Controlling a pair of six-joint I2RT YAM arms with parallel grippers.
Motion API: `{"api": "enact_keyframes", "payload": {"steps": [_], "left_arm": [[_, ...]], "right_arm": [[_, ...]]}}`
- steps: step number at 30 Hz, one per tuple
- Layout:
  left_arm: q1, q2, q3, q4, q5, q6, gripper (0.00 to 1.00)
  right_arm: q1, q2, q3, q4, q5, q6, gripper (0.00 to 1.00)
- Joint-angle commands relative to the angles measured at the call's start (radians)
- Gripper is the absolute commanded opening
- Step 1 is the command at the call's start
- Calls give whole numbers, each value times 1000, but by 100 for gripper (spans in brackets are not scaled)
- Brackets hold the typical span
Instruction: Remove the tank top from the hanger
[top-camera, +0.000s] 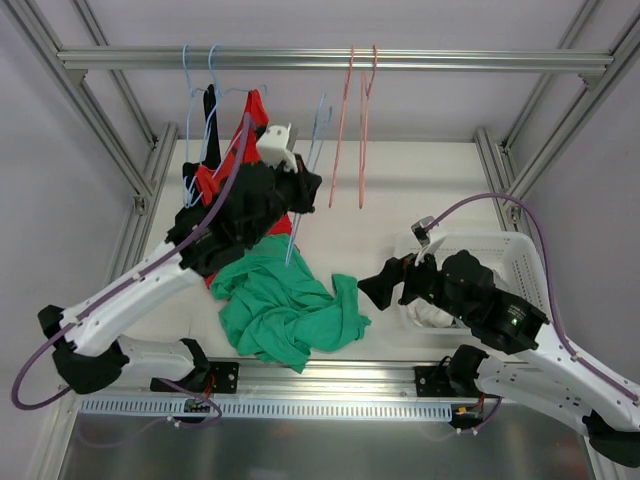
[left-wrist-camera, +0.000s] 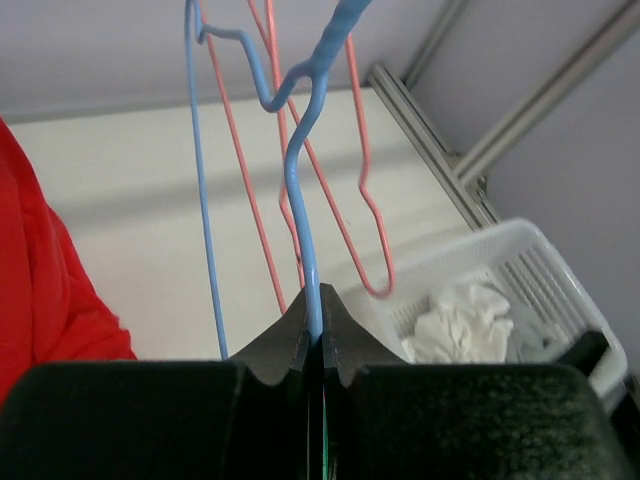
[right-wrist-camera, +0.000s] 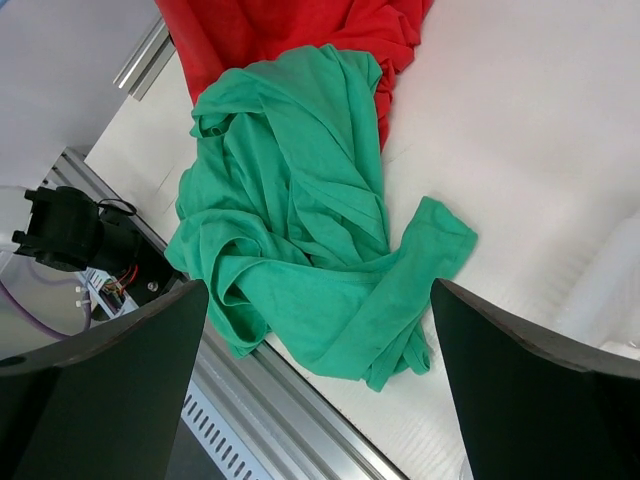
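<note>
Pinching the blue hanger (left-wrist-camera: 300, 200) between them, the left gripper's (left-wrist-camera: 316, 335) fingers (left-wrist-camera: 285, 345) are pressed together on its thin wire stem, with no gap visible in the left wrist view. The hanger's twisted neck rises straight up from the grip. No cloth shows on the part of it that is in view. Beside it hang the loops of two pink hangers (left-wrist-camera: 365, 195), also bare.

The red tank top (top-camera: 212, 180) is at the left end of the metal rail (top-camera: 330, 58), draped on other pale blue hangers and partly hidden behind the raised left arm. Its lower part reaches down to the white table (top-camera: 400, 190).

The right gripper (top-camera: 378, 288) hovers well above the table with its two dark fingers (right-wrist-camera: 110, 380) spread wide, grasping nothing. Below it, a green garment (right-wrist-camera: 290, 230) lies crumpled on the table near the front edge, and its upper edge touches the red cloth.

A white plastic basket (left-wrist-camera: 540, 260) sits at the right side of the table, holding a crumpled white cloth (left-wrist-camera: 460, 325).
</note>
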Motion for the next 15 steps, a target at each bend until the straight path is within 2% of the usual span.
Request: {"api": "enact_keyframes", "payload": {"steps": [1,4,7,11,15], "left_arm": [[109,112,232,-56,108,6,0],[149,245,409,-56,151,54,0],[195,356,527,-56,197,34,0],[278,507,636,-56,304,-24,0],[303,566,650,-56,360,-87,0]], "right_arm": [[3,-29,37,-40,44,-16,99],[5,-44,25,-50,51,-16,99],[3,-55,11,-49,54,-14,99],[3,-55,5,-47,54,-16,99],[3,-50,1,-49,41,-19,99]]}}
